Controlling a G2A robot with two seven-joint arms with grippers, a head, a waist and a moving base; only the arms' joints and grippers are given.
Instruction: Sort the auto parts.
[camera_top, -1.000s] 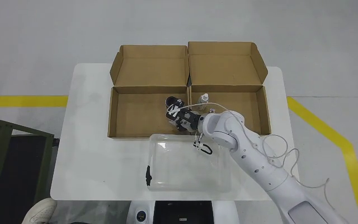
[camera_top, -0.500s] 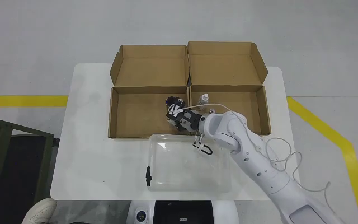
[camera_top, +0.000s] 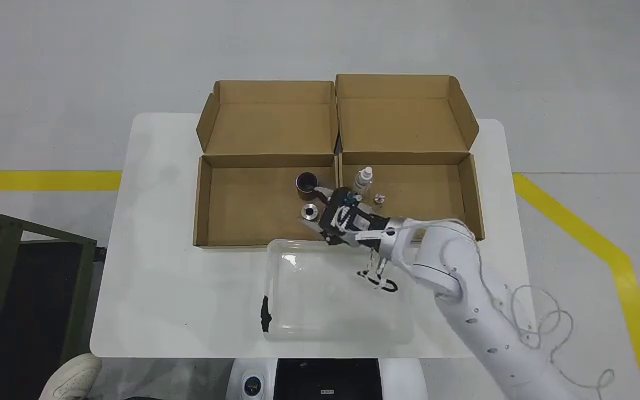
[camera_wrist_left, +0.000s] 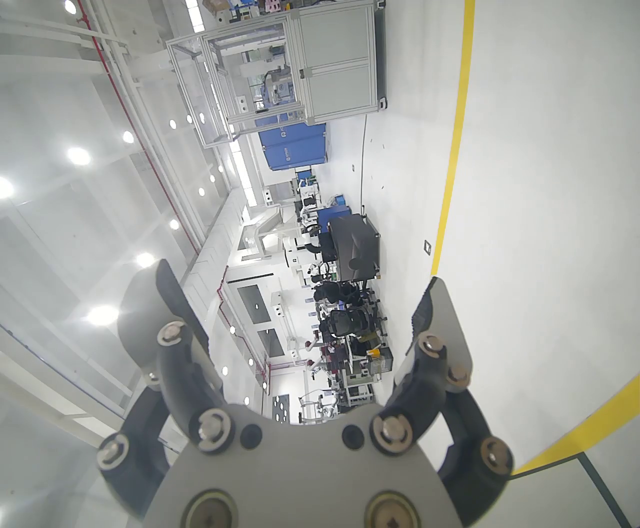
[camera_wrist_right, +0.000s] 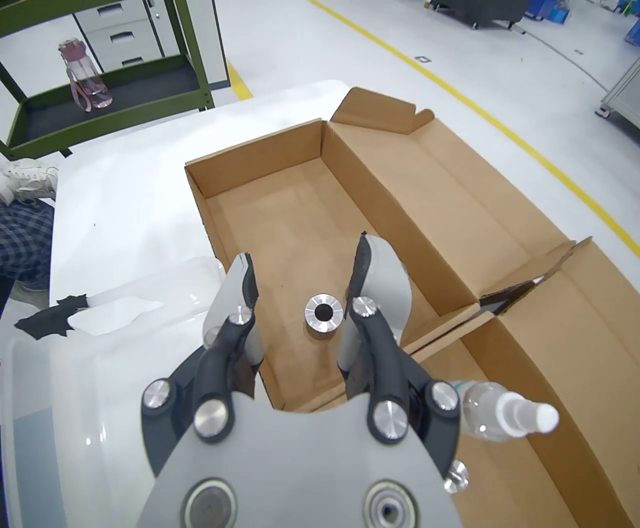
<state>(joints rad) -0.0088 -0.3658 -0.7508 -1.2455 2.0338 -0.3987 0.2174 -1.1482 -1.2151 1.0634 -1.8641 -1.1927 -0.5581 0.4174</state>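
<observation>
A silver bushing (camera_top: 311, 212) (camera_wrist_right: 324, 313) lies on the floor of the left cardboard box (camera_top: 250, 205) (camera_wrist_right: 280, 210), near its front right corner. My right gripper (camera_top: 325, 214) (camera_wrist_right: 305, 260) hangs open just above and beside it, over the box's right side, holding nothing. A dark round part (camera_top: 306, 181) sits farther back in the same box. The right box (camera_top: 430, 195) (camera_wrist_right: 550, 350) holds a small clear spray bottle (camera_top: 365, 180) (camera_wrist_right: 500, 410) and a small metal part (camera_top: 380, 196) (camera_wrist_right: 457, 475). My left gripper (camera_wrist_left: 297, 280) is open, empty, and faces the room.
A clear plastic tray (camera_top: 300, 300) (camera_wrist_right: 75, 350) stands in front of the boxes, with a black scrap (camera_top: 265, 313) (camera_wrist_right: 50, 312) at its left rim. Both box lids stand open at the back. The white table (camera_top: 160, 250) has free room on its left.
My right gripper has drawn up from inside the left box toward the wall between the boxes. The silver bushing, hidden under the gripper before, now lies free on the box floor.
</observation>
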